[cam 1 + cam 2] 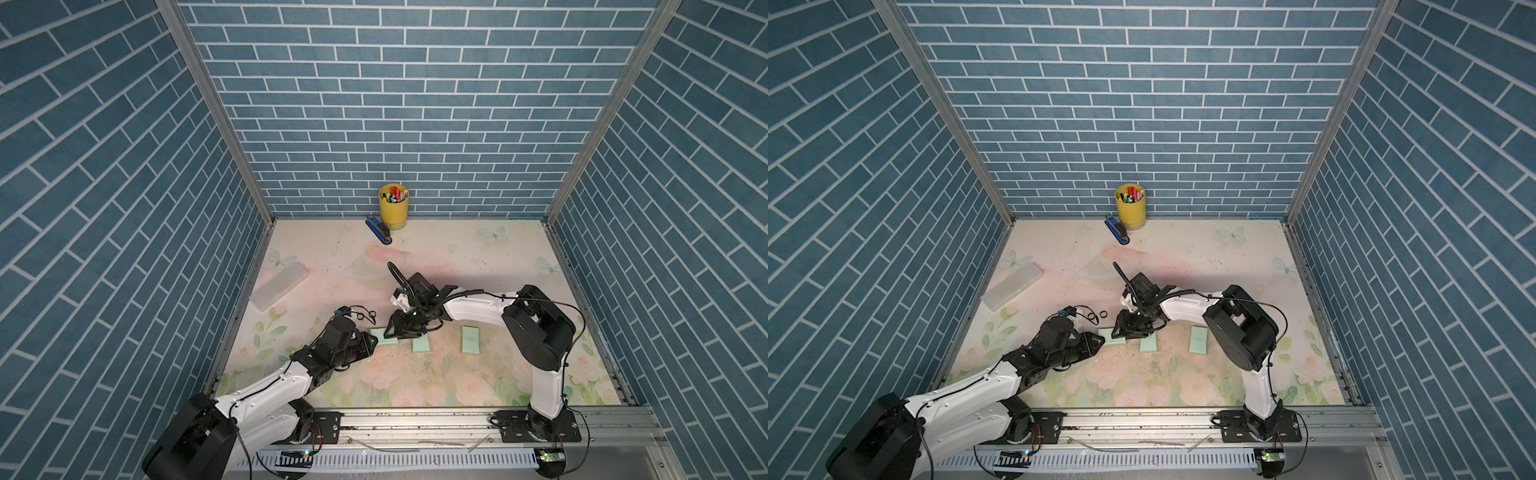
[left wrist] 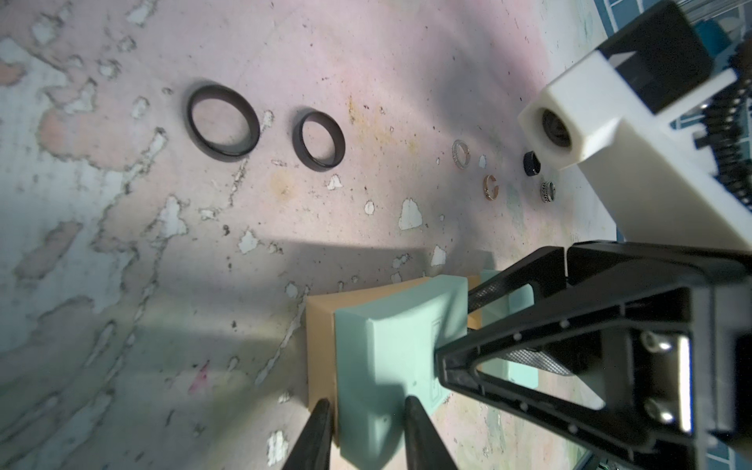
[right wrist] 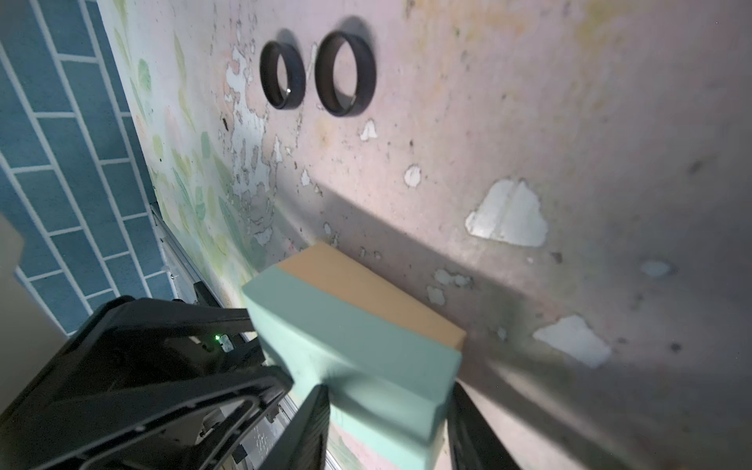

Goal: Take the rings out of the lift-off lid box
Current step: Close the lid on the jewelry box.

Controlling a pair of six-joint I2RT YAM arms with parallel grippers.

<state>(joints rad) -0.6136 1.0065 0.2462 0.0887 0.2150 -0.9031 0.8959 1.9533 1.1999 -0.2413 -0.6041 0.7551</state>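
Note:
A mint-green box with a tan part along one side is held just above the mat; its inside is hidden. My left gripper grips one end of it, one finger on the tan edge and one on the mint face. From the other side, my right gripper is closing on the mint end. Several rings lie loose on the mat beyond the box. Two are black rings, also in a top view. Farther off lie a pale ring, a copper ring and a small black ring.
Two more mint-green boxes lie to the right of the held one. A yellow cup of pens and a blue stapler stand at the back wall. A translucent white case lies at the left edge.

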